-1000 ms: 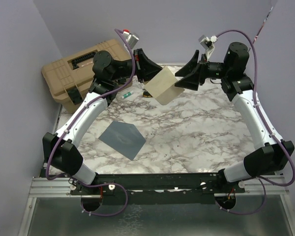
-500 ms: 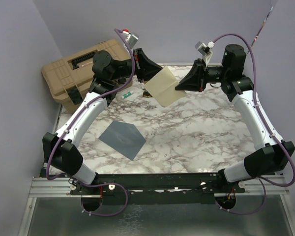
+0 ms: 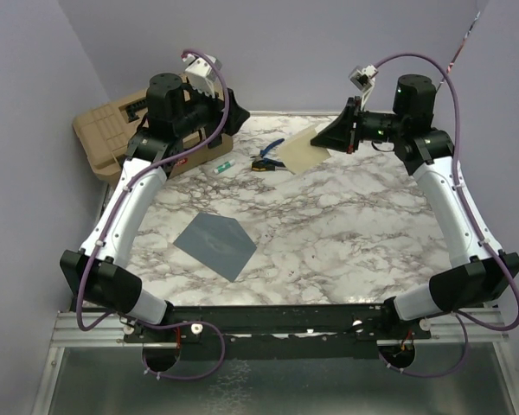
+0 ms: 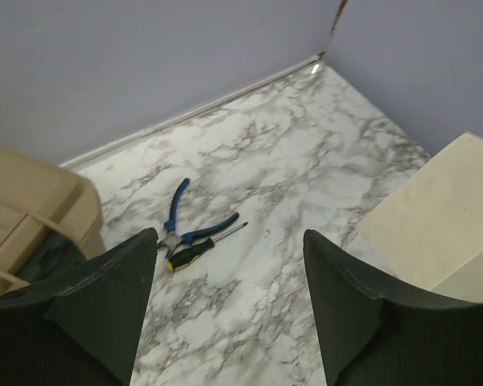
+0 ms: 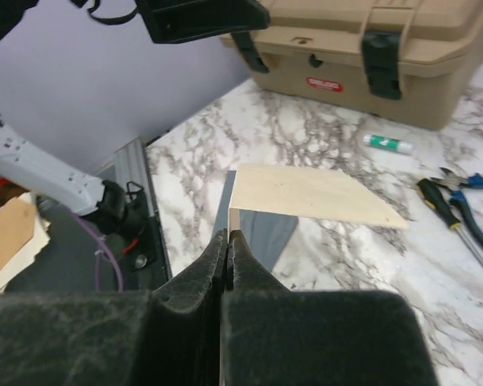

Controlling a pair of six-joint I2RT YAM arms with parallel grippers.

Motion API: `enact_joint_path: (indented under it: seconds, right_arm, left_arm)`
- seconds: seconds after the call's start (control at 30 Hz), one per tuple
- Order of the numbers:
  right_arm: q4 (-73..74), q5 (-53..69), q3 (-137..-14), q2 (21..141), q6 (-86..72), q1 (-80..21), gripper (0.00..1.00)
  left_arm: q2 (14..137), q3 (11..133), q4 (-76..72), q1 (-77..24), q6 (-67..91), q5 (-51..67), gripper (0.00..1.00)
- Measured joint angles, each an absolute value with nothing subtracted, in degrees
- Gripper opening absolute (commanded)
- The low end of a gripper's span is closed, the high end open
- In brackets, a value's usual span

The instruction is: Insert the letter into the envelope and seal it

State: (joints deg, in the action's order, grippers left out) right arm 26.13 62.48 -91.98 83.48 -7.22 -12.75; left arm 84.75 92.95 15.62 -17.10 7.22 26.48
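Right gripper clamped on an edge of the letter — sheet near-level, long axis roughly left–right, free end toward the pliers. Left gripper spread wide, empty.

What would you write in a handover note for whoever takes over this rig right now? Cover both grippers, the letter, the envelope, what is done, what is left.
Left gripper: open, empty, raised by the tan case.
Right gripper: shut on the letter at its edge, holding it in the air over the table's far side.
Envelope: flat on the marble table, near left, apart from both grippers.
Done: letter lifted.
Left: slide letter into envelope, seal it.
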Motion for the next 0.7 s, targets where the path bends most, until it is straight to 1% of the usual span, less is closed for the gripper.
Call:
enact_joint_path:
  seconds: [0.07,0.17,0.3,0.53,0.6,0.7]
  right_arm:
    - [26.96,59.68,-93.25,83.85,-7.01,-12.75,0.0]
    - [27.05,58.11,-93.43,84.01,-7.55,-12.73,0.0]
    - [25.34,58.02,-92.47,84.01,-9.82,-12.75,0.01]
    - [17.47,60.64,-88.33,83.44,-16.45,-13.58,0.0]
    - [15.4,61.95,-87.72,83.09,-18.09,-13.82,0.0]
    - [12.47,64.29,-87.57,82.17,-20.12,-13.89,0.0]
  left_arm:
    - [84.79,93.23,17.39,-17.21,6.35,23.05,0.74]
    - [84.95,94.26,18.06,-17.15,6.79,23.27,0.73]
    - [84.9,94.37,14.68,-18.15,9.41,30.74,0.75]
    - [84.93,94.37,12.69,-24.47,10.46,39.4,0.79]
    - [85.01,94.3,12.36,-25.8,10.57,43.11,0.78]
    - [85.19,93.56,11.75,-26.41,10.72,48.97,0.72]
